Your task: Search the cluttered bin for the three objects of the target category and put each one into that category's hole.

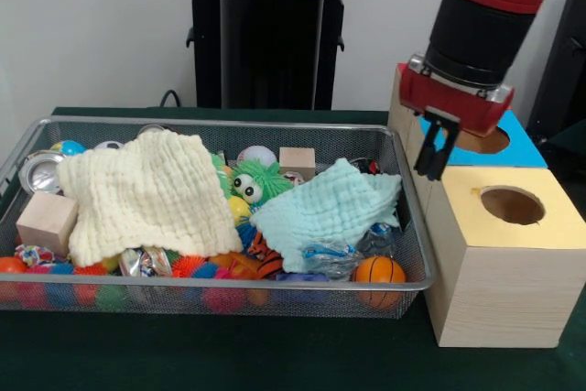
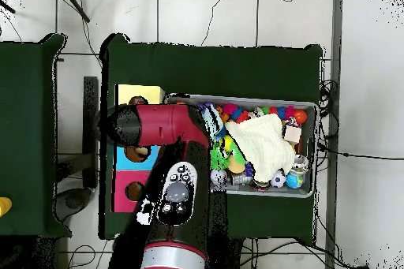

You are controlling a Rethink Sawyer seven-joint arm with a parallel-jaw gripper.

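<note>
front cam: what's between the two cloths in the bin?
Front view: between the yellow cloth and the mint cloth sits a green fuzzy toy with googly eyes, with balls beneath it.

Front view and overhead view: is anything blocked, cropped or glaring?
Front view: even light, no glare; the arm is cropped at the top, the gripper dark against the blue-topped box. Overhead view: the arm hides part of the boxes and the bin's end nearest them.

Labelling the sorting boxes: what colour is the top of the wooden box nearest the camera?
Yellow top, clearest in the front view.
</note>
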